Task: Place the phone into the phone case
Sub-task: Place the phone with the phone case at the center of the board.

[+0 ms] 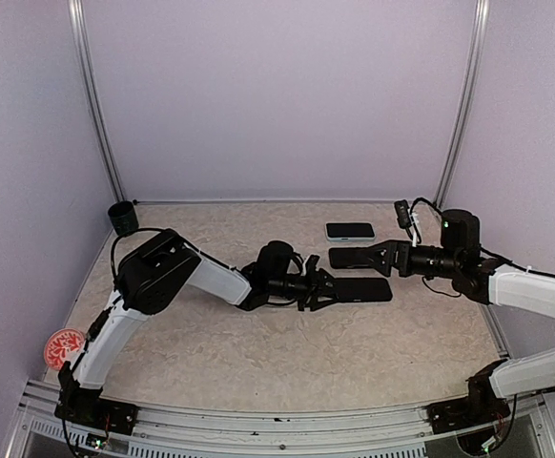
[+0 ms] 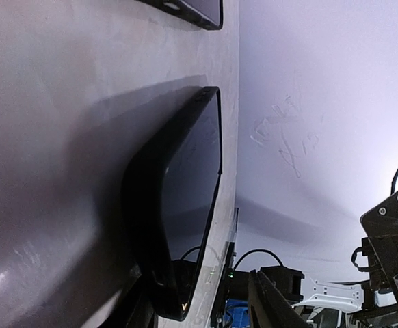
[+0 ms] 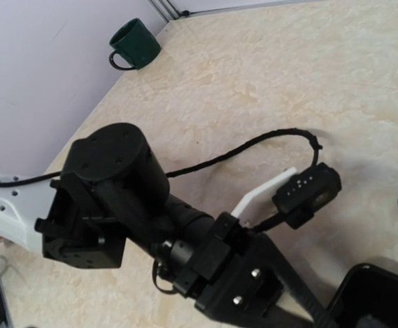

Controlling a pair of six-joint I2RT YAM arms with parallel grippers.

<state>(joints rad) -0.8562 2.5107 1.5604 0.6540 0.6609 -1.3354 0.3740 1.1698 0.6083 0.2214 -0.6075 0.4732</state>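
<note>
Two fingers of the left gripper (image 1: 323, 286) are parted narrowly at the end of a black phone (image 1: 363, 289). The right gripper (image 1: 384, 258) is spread wide nearby.

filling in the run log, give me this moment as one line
left gripper: at black slab, grip unclear | right gripper: open, at second black slab | light-edged phone: on table, untouched

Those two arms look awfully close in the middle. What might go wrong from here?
1. The left gripper and the wide-open right gripper sit close together, so one might bump the other.
2. The left jaws stand partly open around the end of the black slab, so it may slip if lifted now.
3. The light-edged phone lies just behind the right gripper and might get nudged.
</note>
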